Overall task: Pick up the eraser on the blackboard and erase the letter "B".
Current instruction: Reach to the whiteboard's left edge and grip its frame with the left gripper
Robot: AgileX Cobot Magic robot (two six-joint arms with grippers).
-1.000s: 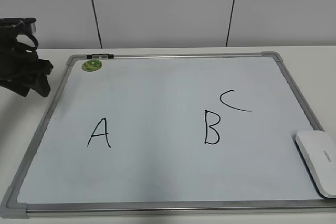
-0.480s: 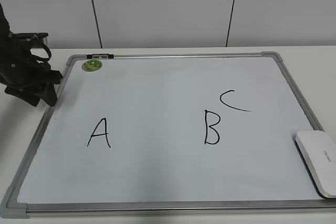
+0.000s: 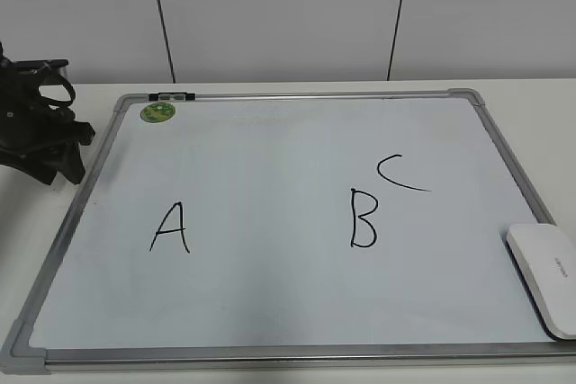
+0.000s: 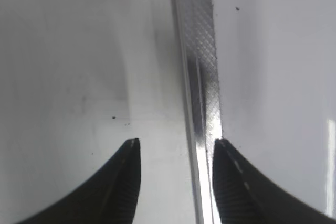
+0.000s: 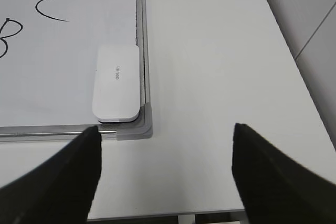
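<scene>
Lying at frame edge, eraser [image 3: 545, 278] cropped, left claw [image 4: 176, 153] partly visible

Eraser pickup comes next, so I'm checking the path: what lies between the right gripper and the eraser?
In the right wrist view, only the blackboard's grey corner and bare table separate the right gripper from the eraser.

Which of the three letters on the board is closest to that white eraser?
The curved C, just above and right of the B, sits nearest the eraser. The A is far off on the left.
</scene>
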